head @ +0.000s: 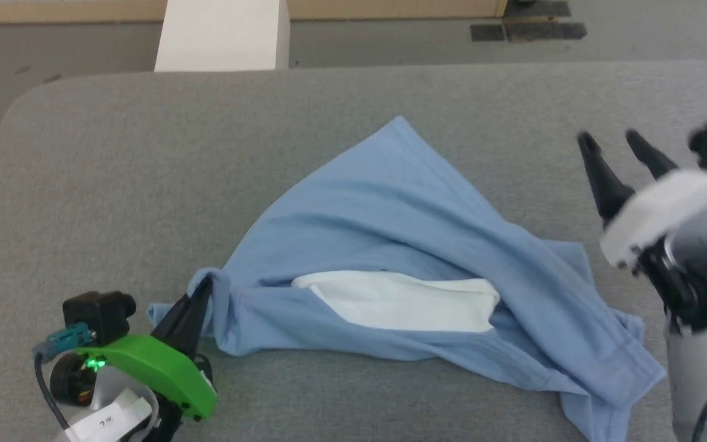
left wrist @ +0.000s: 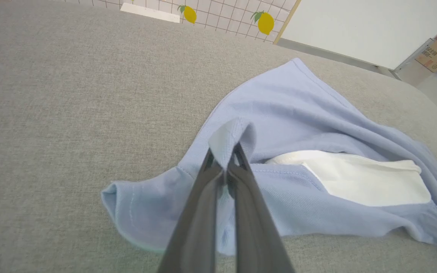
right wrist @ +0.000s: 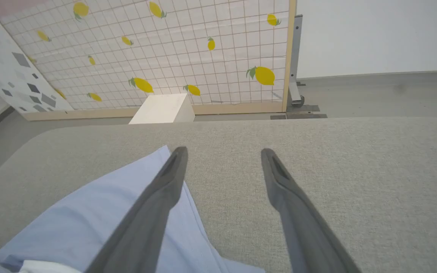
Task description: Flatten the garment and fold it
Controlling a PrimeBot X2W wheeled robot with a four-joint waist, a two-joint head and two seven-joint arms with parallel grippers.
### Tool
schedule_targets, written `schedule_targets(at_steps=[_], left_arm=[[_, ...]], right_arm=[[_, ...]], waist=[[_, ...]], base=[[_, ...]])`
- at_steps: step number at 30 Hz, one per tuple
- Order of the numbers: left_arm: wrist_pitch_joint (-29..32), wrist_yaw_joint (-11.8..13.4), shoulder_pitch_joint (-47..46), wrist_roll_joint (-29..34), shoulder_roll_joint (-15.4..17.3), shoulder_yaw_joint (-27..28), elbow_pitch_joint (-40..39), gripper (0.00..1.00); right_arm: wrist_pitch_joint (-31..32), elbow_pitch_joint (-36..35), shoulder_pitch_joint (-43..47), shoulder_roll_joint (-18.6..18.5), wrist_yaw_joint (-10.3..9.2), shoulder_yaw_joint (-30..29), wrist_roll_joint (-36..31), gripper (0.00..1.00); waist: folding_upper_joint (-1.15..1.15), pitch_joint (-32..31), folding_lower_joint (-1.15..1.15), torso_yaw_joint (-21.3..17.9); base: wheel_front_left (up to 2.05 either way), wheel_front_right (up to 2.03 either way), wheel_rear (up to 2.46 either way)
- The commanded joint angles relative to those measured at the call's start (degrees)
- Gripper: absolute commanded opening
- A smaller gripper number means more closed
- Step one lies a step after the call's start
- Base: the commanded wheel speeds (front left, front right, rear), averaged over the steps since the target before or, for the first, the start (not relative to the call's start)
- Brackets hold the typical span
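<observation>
The garment (head: pixel 402 215), a light blue shirt with a white collar piece, lies crumpled in a rough triangle on the grey table (head: pixel 114 184). My left gripper (head: pixel 203 288) is shut on a pinched fold at the shirt's left end. The left wrist view shows that fold of the garment (left wrist: pixel 298 113) bunched up between the left gripper's (left wrist: pixel 226 153) dark fingers. My right gripper (head: pixel 611 140) hangs open above bare table, to the right of the cloth, with nothing between its fingers. In the right wrist view the right gripper (right wrist: pixel 222 151) has its jaws wide apart, and the garment (right wrist: pixel 89 216) lies at lower left.
A white rectangular box (head: pixel 224 34) stands on the floor beyond the table's far edge. A lemon-patterned grid panel (right wrist: pixel 165 49) rises behind it. Bare grey table surface stretches all around the shirt, widest at the left and the back.
</observation>
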Motion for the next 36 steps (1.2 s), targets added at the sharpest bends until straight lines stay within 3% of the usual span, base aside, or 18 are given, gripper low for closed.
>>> schedule_targets(at_steps=[1, 8, 16, 24, 30, 31, 32, 33, 36], left_arm=[[-0.51, -0.65, -1.52, 0.44, 0.06, -0.41, -0.36, 0.0], [-1.95, -3.22, -4.67, 0.46, -1.16, -2.05, -1.62, 0.0], [-3.27, -4.86, -6.5, -0.23, -1.51, -2.09, -2.57, 0.0], [-4.3, -5.8, -7.63, -0.79, -1.7, -1.93, -2.22, 0.0], [-4.77, -5.96, -7.91, -1.01, -1.7, -1.83, -1.35, 0.0], [-4.8, -5.92, -7.95, -1.03, -1.68, -1.8, -1.15, 0.0], [-4.81, -5.9, -7.97, -1.04, -1.65, -1.78, -1.0, 0.0], [-4.78, -5.88, -7.98, -1.04, -1.6, -1.79, -0.87, 0.0], [-4.58, -5.78, -8.0, -0.96, -1.32, -1.85, -0.4, 0.0]], right_arm=[[1.33, 1.48, -3.27, -0.74, -0.06, 1.26, -1.12, 1.0], [12.25, 10.4, -18.62, -4.41, -0.06, 9.71, -6.04, 1.0], [25.28, 19.02, -31.54, -6.57, -0.06, 20.15, -8.69, 1.0], [32.08, 25.86, -36.99, -7.61, -0.06, 26.99, -10.13, 1.0], [37.0, 27.83, -37.03, -8.28, -0.06, 31.23, -6.61, 1.0], [37.26, 27.84, -36.98, -8.34, -0.06, 31.05, -5.88, 0.37], [37.24, 27.79, -36.94, -8.36, -0.06, 30.9, -5.41, 0.16], [37.24, 27.7, -36.89, -8.45, -0.06, 30.79, -5.0, 0.0], [34.85, 26.57, -36.75, -8.55, -0.06, 28.74, -3.8, 0.0]], waist=[[0.23, 4.57, 0.0, 4.05], [0.23, 12.54, 0.0, 10.66], [0.23, 19.02, 0.0, 15.27], [0.23, 21.93, 0.0, 16.93], [0.23, 22.08, 0.0, 16.46], [0.23, 21.8, 0.0, 16.24], [0.23, 21.45, 0.0, 16.03], [0.23, 21.02, 0.0, 15.8], [0.23, 18.79, 0.0, 14.74]], base=[[0.0, 0.0, 0.0], [0.0, 0.0, 0.0], [0.0, 0.0, 0.0], [0.0, 0.0, 0.0], [0.0, 0.0, 0.0], [0.0, 0.0, 0.0], [0.0, 0.0, 0.0], [0.0, 0.0, 0.0], [0.0, 0.0, 0.0]])
